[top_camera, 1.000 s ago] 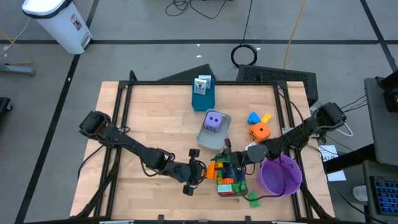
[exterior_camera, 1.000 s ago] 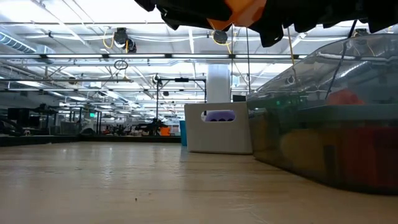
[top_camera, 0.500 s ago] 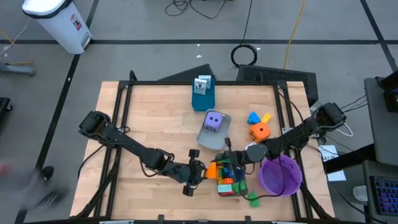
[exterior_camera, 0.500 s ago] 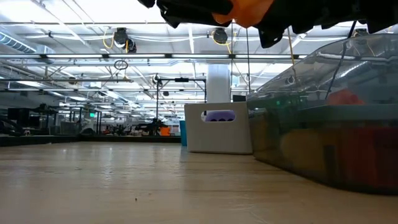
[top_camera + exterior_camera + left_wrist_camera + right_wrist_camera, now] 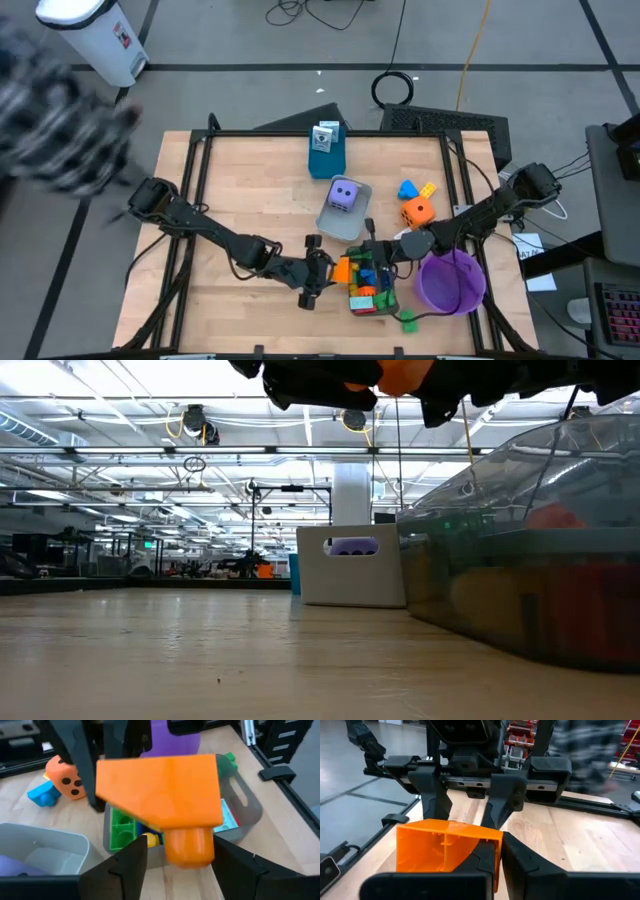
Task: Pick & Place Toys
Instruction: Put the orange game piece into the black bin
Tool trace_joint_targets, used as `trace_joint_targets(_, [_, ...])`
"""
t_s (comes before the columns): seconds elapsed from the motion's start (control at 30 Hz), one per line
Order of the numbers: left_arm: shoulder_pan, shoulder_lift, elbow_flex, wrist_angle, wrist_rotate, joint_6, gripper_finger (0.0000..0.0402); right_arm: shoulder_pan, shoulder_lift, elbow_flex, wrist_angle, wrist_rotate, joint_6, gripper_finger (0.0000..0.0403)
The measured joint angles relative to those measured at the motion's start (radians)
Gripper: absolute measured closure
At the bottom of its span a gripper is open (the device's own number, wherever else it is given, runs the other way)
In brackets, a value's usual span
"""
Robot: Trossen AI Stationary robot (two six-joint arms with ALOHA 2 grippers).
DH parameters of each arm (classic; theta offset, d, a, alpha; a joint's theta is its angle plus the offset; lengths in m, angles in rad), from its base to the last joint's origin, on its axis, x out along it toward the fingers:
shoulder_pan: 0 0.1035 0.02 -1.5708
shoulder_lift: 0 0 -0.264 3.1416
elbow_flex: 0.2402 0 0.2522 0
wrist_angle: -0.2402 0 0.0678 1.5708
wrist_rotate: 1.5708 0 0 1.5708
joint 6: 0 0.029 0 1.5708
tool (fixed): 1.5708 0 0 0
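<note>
Right gripper [image 5: 496,852] clamps the orange brick's [image 5: 440,845] wall | left gripper [image 5: 172,865], fingers parted, flanks it | apparent handover above the brick-filled tray [image 5: 388,300].

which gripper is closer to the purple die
Right. The right gripper sits just below the purple die and its tray; the left gripper is farther down-left.

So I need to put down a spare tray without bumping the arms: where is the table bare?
Bare wood lies along the table's far-left stretch, beside the blue box. Crowded: the near right, where the left gripper and right gripper meet over the brick tray by the purple bowl.
</note>
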Motion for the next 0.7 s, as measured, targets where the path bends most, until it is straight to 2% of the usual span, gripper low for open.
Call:
trace_joint_targets(0.17, [0.007,0.0,0.0,-0.002,0.0,0.002,0.0168,0.009,-0.071,0.0,-0.092,0.004,-0.02,0.0397])
trace_joint_targets(0.3, [0.006,-0.008,0.0,-0.017,0.001,0.034,0.0166,0.034,-0.138,0.0,-0.195,0.004,-0.02,0.0397])
trace_joint_targets(0.53, [0.004,-0.032,0.001,-0.043,0.0,0.029,0.0174,0.147,-0.223,0.0,-0.352,0.007,-0.009,0.0398])
trace_joint_targets(0.7, [0.01,-0.036,0.0,-0.041,0.0,0.025,0.0174,0.23,-0.224,0.0,-0.402,0.081,0.039,0.0399])
